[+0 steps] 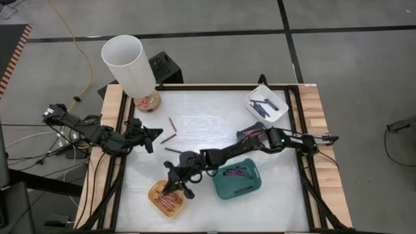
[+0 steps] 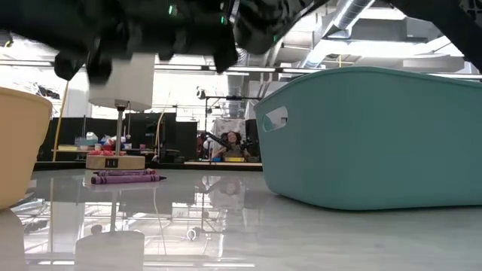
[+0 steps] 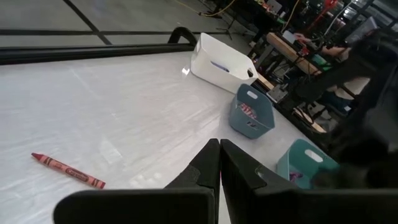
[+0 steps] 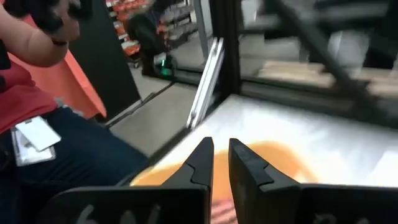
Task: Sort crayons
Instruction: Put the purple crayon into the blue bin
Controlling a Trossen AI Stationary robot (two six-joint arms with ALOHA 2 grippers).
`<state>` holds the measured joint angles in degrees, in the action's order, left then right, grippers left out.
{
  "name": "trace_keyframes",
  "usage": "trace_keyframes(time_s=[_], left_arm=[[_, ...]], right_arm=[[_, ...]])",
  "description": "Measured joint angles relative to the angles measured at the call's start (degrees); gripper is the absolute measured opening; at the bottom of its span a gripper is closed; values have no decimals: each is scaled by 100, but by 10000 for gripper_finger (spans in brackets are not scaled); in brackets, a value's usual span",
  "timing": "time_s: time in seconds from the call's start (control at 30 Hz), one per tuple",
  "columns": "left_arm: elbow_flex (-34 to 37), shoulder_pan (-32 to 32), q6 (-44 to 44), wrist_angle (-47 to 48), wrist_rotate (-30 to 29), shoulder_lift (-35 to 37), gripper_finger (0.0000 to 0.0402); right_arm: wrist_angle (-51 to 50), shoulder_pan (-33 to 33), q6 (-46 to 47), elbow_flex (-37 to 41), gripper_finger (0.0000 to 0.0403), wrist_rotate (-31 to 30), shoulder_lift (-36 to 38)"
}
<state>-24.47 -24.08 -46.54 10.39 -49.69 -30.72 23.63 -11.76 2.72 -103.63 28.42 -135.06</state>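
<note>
Currently watching the right gripper [image 1: 177,182] hanging over the yellow tray [image 1: 155,192], close to the table's long edge opposite the lamp [image 1: 127,62]. Seeing its fingers [image 4: 200,160] parted by a narrow gap with nothing showing between them. Judging this as a drop-off pose, placed directly above the tray so a stick would fall inside the rim and not roll across the slick top.

Counting red and pink crayons [image 1: 170,201] heaped in the yellow tray and a darker mix [image 1: 237,172] lying in the teal tray [image 1: 257,179] just beside it. Spotting three loose crayons [image 1: 168,138] waiting in the middle of the table toward the left edge. Finding the left gripper [image 1: 155,134] parked just beside them, fingers pressed together, holding nothing.

Noting the textures: thin paper-wrapped wax cylinders with blunt tips, likely rolling easily; smooth rounded plastic trays with handle slots; a glossy white table [image 1: 214,110] throwing reflections. Logging a white tray [image 1: 278,104] near the corner on the right arm's side.
</note>
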Motion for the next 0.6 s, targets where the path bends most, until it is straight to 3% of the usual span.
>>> trace_keyframes(time_s=[0.2,0.43,0.6], left_arm=[[0,0,-4,5,127,0,0],[0,2,63,44,83,-1,0],[0,0,207,53,-28,-2,0]], right_arm=[[-756,268,-410,-7,52,-26,387],[-2617,815,-1009,-11,52,-67,773],[-3701,1049,-1561,4,59,-465,767]])
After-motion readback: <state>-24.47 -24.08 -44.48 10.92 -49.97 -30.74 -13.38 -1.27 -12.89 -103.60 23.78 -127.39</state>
